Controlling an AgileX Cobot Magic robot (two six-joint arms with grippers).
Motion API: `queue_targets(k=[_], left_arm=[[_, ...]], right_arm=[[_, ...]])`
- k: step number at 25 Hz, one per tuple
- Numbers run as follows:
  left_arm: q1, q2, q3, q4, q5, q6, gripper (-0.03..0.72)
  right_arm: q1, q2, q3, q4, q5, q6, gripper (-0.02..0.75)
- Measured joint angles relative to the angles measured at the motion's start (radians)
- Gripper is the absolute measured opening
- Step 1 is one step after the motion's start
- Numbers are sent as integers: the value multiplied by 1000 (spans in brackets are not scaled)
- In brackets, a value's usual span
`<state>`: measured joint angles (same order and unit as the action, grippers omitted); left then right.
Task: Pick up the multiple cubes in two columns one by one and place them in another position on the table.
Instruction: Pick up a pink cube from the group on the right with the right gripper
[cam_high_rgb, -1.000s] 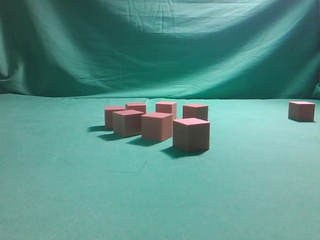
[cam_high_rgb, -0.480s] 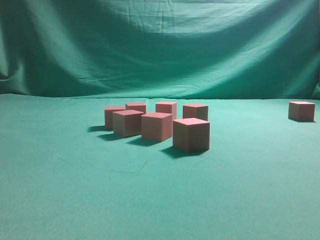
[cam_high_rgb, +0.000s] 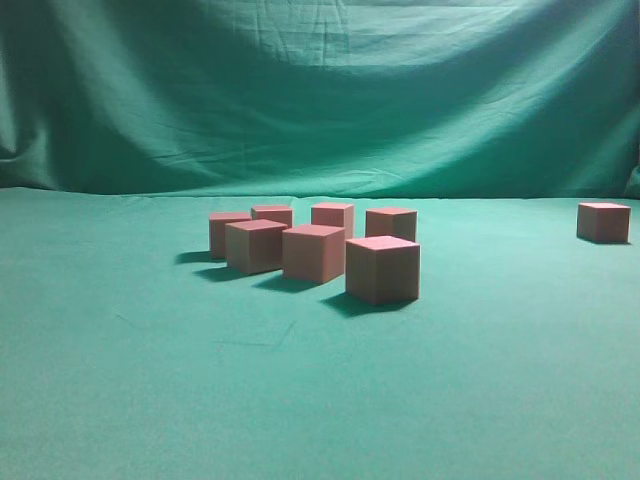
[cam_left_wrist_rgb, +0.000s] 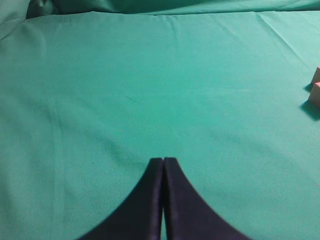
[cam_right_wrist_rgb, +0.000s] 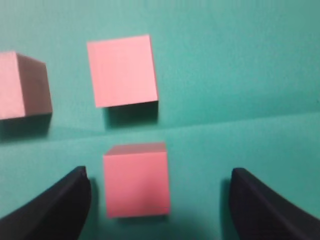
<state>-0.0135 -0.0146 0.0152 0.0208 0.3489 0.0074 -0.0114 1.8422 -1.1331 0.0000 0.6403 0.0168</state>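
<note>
You are at the start of a pick: the right gripper (cam_right_wrist_rgb: 159, 200) hangs above the cubes (cam_high_rgb: 313, 250), spread wide, with one cube (cam_right_wrist_rgb: 136, 179) between its two dark fingers (cam_right_wrist_rgb: 55, 207) and nothing held or touched. That cube sits nearer the left finger than the right, so your next move calls for a small shift to centre it, then a straight descent and a close across its flat sides. A second cube (cam_right_wrist_rgb: 123, 70) lies just beyond it and a third (cam_right_wrist_rgb: 24, 85) off to the side, apart but close; keep the fingers clear of both as you go down.

In the exterior view neither arm shows. Seven cubes stand in a group near the middle of the table (cam_high_rgb: 120, 380), towards its far edge, in two rough columns. One more cube (cam_high_rgb: 603, 221) stands well apart by the far right corner, likely the placing area.

The left gripper (cam_left_wrist_rgb: 163, 162) is pressed together, empty, over bare cloth on the left side of the table, with two cube corners (cam_left_wrist_rgb: 315, 87) at its view's right edge.
</note>
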Motion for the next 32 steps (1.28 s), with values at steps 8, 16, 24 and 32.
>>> queue_targets(k=[8, 16, 24, 32], left_arm=[[0, 0, 0, 0, 0, 0, 0], [0, 0, 0, 0, 0, 0, 0], [0, 0, 0, 0, 0, 0, 0], [0, 0, 0, 0, 0, 0, 0]], right_arm=[[0, 45, 0, 54, -2, -29, 493], [0, 47, -2, 59, -12, -34, 260], [0, -90, -2, 141, 123, -34, 260], [185, -327, -2, 191, 209, -34, 260]])
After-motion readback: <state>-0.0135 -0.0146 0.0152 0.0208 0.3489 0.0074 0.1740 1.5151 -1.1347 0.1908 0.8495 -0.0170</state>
